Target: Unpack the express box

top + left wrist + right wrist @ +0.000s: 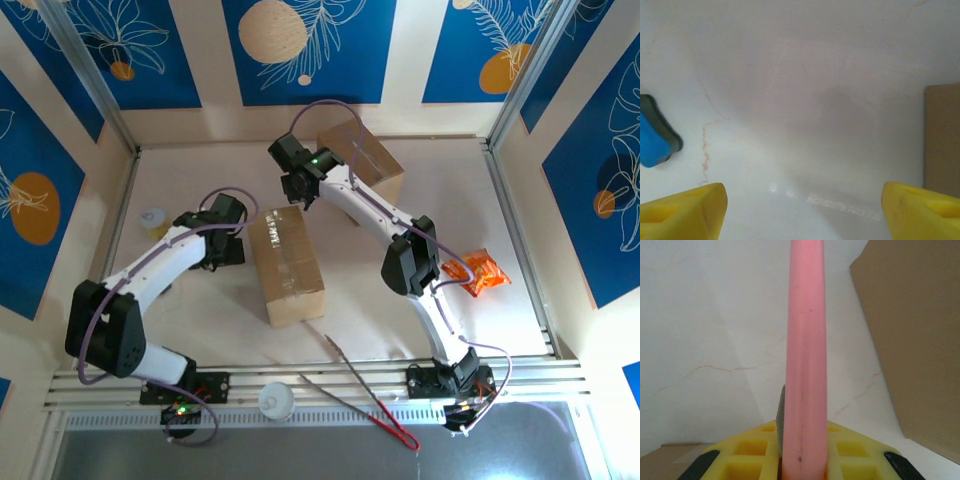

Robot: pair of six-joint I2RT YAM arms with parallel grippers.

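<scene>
The express box (288, 265), a long cardboard carton with clear tape along its top, lies mid-table. Its edge shows in the left wrist view (942, 140) and, with the tape, in the right wrist view (670, 452). My left gripper (228, 250) hovers just left of the box, its yellow fingers (690, 210) wide apart over bare table and holding nothing (802, 200). My right gripper (296, 190) is beyond the box's far end, shut on a pink cutter handle (806, 340) that points away from the fingers (802, 452). A thin dark blade edge (781, 410) shows beside it.
A second cardboard box (362, 160) stands at the back, close to the right gripper (915, 340). An orange snack packet (480, 270) lies right. Red-tipped tongs (365, 395) and a white lid (277, 402) lie near the front edge. A blue pad (652, 140) lies left of the left gripper.
</scene>
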